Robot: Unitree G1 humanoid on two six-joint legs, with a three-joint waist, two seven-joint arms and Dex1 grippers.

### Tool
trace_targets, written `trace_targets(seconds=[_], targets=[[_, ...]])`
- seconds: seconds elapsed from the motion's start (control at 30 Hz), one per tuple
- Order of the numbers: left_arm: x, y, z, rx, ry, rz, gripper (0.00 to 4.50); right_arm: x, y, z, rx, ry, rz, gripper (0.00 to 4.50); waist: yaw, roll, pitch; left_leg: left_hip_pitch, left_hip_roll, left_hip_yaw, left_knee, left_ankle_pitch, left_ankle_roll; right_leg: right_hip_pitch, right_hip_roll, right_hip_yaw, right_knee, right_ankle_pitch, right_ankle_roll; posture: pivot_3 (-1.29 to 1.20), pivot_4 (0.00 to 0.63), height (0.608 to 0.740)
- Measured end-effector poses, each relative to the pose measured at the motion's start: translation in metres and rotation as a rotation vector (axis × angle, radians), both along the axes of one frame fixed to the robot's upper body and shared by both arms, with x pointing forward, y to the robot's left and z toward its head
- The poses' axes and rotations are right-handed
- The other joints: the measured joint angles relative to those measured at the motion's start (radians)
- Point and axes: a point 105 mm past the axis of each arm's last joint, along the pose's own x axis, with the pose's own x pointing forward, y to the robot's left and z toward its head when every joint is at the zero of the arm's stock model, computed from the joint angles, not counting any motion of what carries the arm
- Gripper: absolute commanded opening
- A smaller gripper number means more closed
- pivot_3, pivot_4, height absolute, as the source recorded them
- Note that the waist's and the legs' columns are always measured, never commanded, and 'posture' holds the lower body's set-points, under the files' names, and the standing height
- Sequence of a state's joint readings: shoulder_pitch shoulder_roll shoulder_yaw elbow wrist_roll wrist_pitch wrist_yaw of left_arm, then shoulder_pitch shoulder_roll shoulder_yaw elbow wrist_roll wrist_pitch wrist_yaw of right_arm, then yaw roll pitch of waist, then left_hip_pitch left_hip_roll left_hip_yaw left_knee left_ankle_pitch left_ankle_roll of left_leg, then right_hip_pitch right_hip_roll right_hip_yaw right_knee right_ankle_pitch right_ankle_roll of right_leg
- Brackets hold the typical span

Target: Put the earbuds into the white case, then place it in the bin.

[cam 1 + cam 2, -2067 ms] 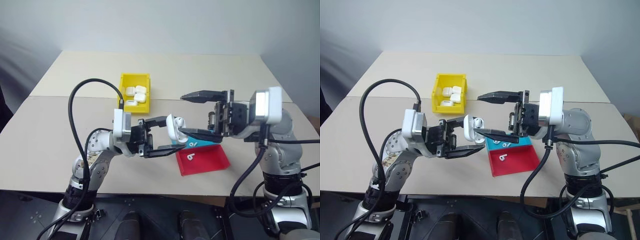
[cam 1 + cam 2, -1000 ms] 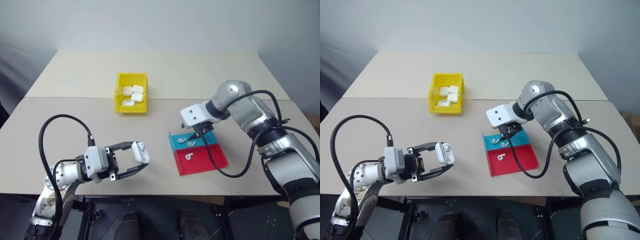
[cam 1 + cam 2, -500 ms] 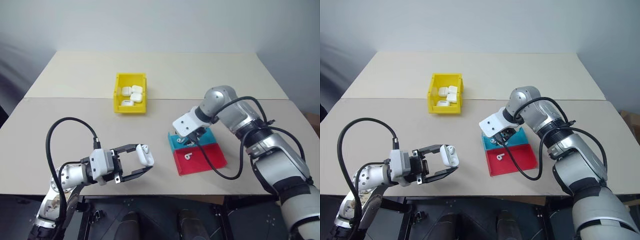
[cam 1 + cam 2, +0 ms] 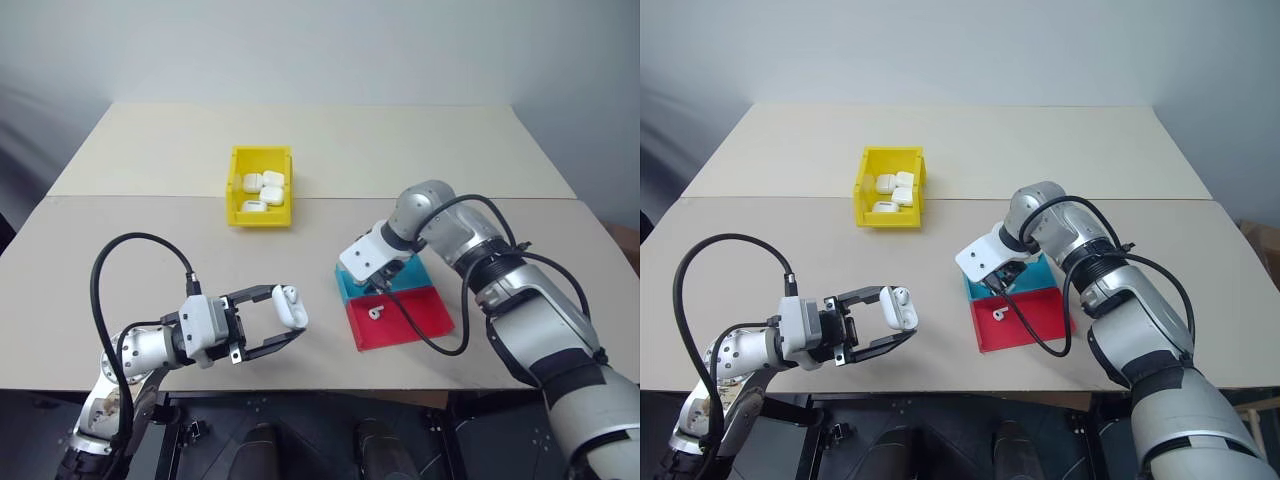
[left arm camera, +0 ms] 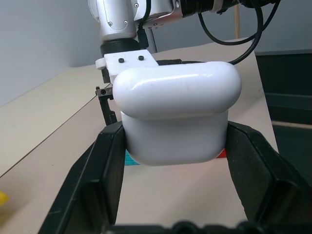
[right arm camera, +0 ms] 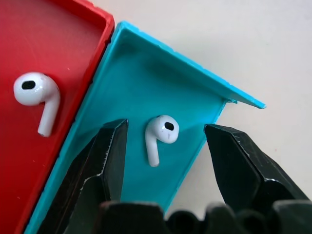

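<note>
My left gripper (image 4: 292, 314) is shut on the white case (image 4: 291, 307), holding it above the table's near left; in the left wrist view the case (image 5: 178, 117) sits squeezed between both fingers. My right gripper (image 4: 377, 284) points down into the blue tray (image 4: 412, 274) and stands open. In the right wrist view one of the earbuds (image 6: 152, 148) lies on the blue floor between its fingertips (image 6: 117, 131), untouched. A second earbud (image 6: 36, 95) lies in the red tray (image 4: 415, 322). The yellow bin (image 4: 239, 190) stands further back on the table.
Several white cases (image 4: 262, 189) lie inside the yellow bin. The blue and red trays sit side by side right of centre. A seam (image 4: 150, 196) crosses the table under the bin. Black cables loop from both wrists.
My right gripper has sunk toward the blue tray and rolled, so its open fingers now straddle the earbud. The left gripper keeps the case but has lowered it.
</note>
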State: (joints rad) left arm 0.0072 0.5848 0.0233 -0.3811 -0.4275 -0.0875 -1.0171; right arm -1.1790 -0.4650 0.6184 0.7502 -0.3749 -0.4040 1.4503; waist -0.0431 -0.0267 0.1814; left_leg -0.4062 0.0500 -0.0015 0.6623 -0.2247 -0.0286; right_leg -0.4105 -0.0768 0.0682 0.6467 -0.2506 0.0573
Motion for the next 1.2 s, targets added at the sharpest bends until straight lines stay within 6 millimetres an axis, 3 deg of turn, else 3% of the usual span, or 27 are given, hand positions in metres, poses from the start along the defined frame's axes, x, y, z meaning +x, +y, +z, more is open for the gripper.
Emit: trace_targets(seconds=[0.07, 0.93, 1.07, 1.2], targets=[[0.0003, 0.0, -0.0002, 0.002, -0.001, 0.003, 2.78, 0.0, -0.0007, -0.0011, -0.004, -0.001, 0.007, 2.14, 0.0, 0.0, 0.0, 0.0, 0.0, 0.0, 0.0, 0.0, 0.0, 0.0, 0.0, 0.0, 0.0, 0.0, 0.0, 0.0, 0.15, 0.74], [0.0009, -0.0031, 0.0001, 0.013, -0.01, -0.007, 2.78, 0.0023, -0.0013, -0.0005, -0.028, -0.058, 0.097, 2.14, 0.0, 0.0, 0.0, 0.0, 0.0, 0.0, 0.0, 0.0, 0.0, 0.0, 0.0, 0.0, 0.0, 0.0, 0.0, 0.0, 0.15, 0.74], [0.0009, -0.0033, -0.0001, 0.014, -0.01, -0.008, 2.78, 0.0021, -0.0016, -0.0007, -0.031, -0.057, 0.097, 1.25, 0.0, 0.0, 0.0, 0.0, 0.0, 0.0, 0.0, 0.0, 0.0, 0.0, 0.0, 0.0, 0.0, 0.0, 0.0, 0.0, 0.15, 0.74], [0.0008, -0.0038, -0.0006, 0.016, -0.009, -0.009, 2.78, 0.0032, -0.0014, -0.0007, -0.03, -0.068, 0.096, 1.25, 0.0, 0.0, 0.0, 0.0, 0.0, 0.0, 0.0, 0.0, 0.0, 0.0, 0.0, 0.0, 0.0, 0.0, 0.0, 0.0, 0.15, 0.74]])
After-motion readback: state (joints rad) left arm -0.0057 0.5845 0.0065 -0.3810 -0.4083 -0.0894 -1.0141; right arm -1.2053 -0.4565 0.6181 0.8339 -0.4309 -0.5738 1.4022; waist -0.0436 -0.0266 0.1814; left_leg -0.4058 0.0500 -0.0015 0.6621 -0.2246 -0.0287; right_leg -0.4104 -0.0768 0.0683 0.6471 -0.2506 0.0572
